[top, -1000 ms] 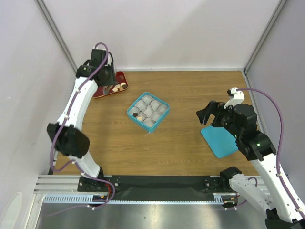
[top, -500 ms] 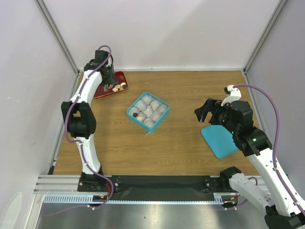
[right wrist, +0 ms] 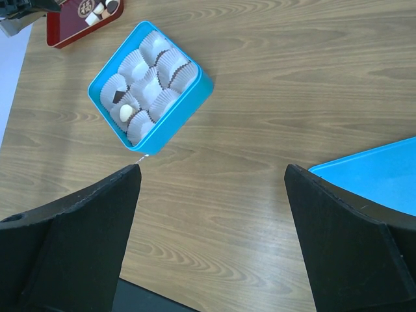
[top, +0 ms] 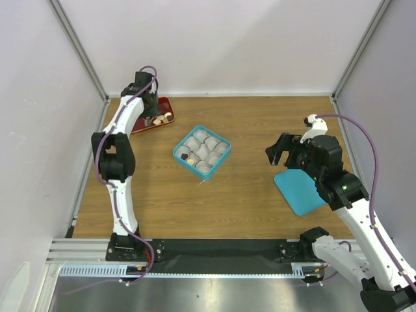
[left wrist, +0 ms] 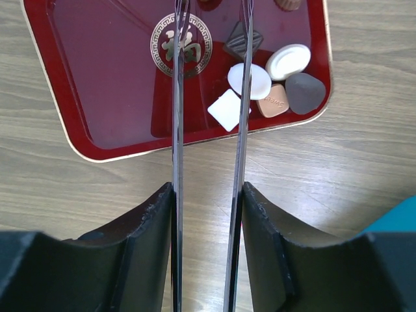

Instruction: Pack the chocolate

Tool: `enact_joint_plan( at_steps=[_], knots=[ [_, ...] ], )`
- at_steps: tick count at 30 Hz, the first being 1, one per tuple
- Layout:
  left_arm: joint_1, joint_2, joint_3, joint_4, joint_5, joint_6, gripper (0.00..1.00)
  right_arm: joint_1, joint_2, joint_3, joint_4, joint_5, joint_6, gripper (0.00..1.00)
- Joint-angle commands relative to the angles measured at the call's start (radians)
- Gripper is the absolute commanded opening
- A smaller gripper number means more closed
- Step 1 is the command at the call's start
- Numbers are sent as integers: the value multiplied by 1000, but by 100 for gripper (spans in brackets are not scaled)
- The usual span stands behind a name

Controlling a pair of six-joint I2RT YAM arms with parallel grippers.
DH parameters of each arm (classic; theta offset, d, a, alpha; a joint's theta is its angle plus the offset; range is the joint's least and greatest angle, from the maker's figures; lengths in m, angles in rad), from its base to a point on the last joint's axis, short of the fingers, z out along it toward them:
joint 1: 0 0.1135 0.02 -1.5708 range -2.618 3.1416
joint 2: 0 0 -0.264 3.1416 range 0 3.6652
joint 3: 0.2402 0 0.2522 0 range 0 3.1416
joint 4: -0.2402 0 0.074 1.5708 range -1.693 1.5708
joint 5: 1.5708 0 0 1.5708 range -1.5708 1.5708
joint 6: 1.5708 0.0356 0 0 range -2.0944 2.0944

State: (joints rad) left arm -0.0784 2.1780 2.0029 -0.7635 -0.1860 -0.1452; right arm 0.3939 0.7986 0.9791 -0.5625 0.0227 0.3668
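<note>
Chocolate (left wrist: 273, 103) mostly clustered in red tray (left wrist: 97, 97), at 10 o'clock from teal box (right wrist: 179, 120). Two pieces sit in box's paper cups (right wrist: 162, 62). Left pincer (left wrist: 211, 8) blades over tray, tips out of sight, grasping nothing. Right pincer (right wrist: 209, 170) spread wide, holding nothing, above surface (right wrist: 273, 65).

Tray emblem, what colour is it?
Gold emblem on a dark red tray; it shows best in the left wrist view.
</note>
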Motion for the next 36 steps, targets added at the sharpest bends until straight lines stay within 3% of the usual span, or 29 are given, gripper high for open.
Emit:
enact_joint_plan(
  at_steps=[1, 27, 36],
  knots=[
    [-1, 11, 43, 43, -21, 27, 48, -4, 2, 4, 42, 19, -15, 100],
    [20, 78, 68, 72, 6, 64, 48, -30, 8, -40, 67, 20, -12, 99],
    [20, 68, 85, 44, -3, 44, 41, -41, 11, -45, 81, 2, -6, 100]
  ],
)
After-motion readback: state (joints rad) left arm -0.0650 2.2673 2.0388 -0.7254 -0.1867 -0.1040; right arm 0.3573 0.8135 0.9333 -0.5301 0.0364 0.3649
